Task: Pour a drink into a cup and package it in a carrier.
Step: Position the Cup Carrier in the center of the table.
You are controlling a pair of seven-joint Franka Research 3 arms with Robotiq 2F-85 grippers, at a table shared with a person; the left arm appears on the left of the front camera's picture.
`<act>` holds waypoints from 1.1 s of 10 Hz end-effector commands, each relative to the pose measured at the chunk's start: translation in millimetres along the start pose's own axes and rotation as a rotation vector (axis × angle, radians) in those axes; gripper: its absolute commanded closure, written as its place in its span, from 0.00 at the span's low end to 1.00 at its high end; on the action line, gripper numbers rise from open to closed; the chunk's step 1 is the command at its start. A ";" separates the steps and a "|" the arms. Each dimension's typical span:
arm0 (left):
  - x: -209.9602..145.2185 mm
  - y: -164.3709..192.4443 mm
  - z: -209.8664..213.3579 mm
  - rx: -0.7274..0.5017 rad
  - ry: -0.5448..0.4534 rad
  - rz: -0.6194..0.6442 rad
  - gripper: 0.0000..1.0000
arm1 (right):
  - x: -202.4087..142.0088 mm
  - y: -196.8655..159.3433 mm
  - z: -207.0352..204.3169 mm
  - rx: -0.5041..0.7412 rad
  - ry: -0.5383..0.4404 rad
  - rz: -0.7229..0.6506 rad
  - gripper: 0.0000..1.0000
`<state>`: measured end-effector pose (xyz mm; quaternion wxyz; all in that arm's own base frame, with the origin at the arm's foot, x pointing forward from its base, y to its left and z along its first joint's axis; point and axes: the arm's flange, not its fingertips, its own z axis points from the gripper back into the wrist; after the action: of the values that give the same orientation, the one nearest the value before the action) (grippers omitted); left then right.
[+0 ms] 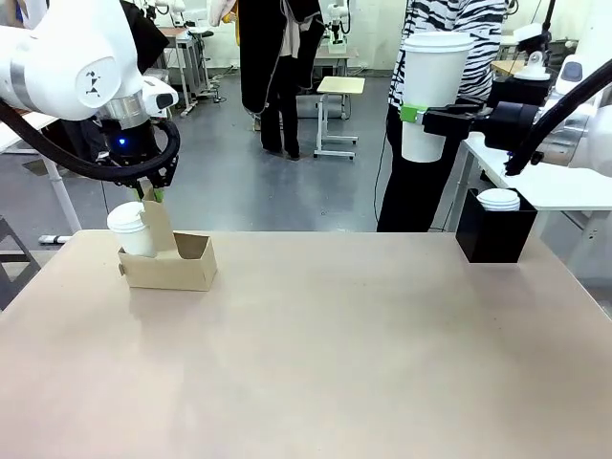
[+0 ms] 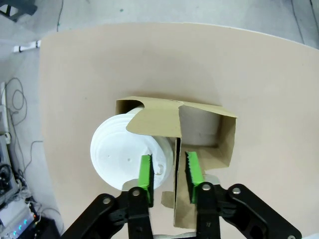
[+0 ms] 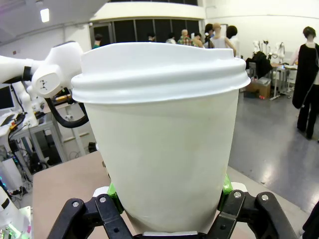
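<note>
**While the first cup (image 2: 119, 154) sits in the carrier (image 2: 207, 127), a second cup (image 3: 164, 139) is held up high**

When the left gripper (image 2: 169, 162) is looked at from its wrist, its two green pads (image 2: 145, 172) are seen a little apart, not wide. The handle tab (image 2: 177, 149) of the carrier stands up between them. A gap is seen beside the tab, so it is not squeezed. Just beside the tab, the first cup, white with a lid, is seated in one square slot. The slot on the other side is seen down to its brown floor. The carrier is set on the far left part of the table (image 1: 335, 344).

Over on the right, the right gripper (image 3: 169, 189) is closed around the second cup, which is also white and has a lid. It is held upright and high, well apart from the carrier. Lower down, a black box (image 1: 492, 244) topped with white lids is set at the table's far right edge. A person in a striped top (image 1: 478, 19) is seen behind the cup.
</note>
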<state>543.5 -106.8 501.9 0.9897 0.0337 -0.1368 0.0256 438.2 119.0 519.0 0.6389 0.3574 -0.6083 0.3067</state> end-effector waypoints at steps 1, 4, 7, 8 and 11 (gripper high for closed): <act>2.7 -2.9 2.0 0.019 0.004 0.008 1.00 | 3.4 2.2 -0.1 -0.001 -0.007 -0.002 0.20; 5.5 -0.5 -0.8 0.002 0.035 0.020 1.00 | 3.4 2.2 -0.1 -0.001 -0.007 -0.002 0.20; -0.8 -1.7 -1.6 -0.001 0.010 -0.001 1.00 | 3.4 2.2 -0.1 -0.001 -0.007 -0.002 0.20; -0.8 -1.7 -1.6 -0.001 0.010 -0.001 1.00 | 3.4 2.2 -0.1 -0.001 -0.007 -0.002 0.20; -4.5 -4.7 9.2 0.008 -0.002 0.029 0.98 | 3.4 2.2 -0.1 -0.001 -0.007 -0.002 0.20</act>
<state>544.2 -110.3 502.5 0.9905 0.0309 -0.1311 0.0261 438.2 119.0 519.0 0.6389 0.3574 -0.6083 0.3067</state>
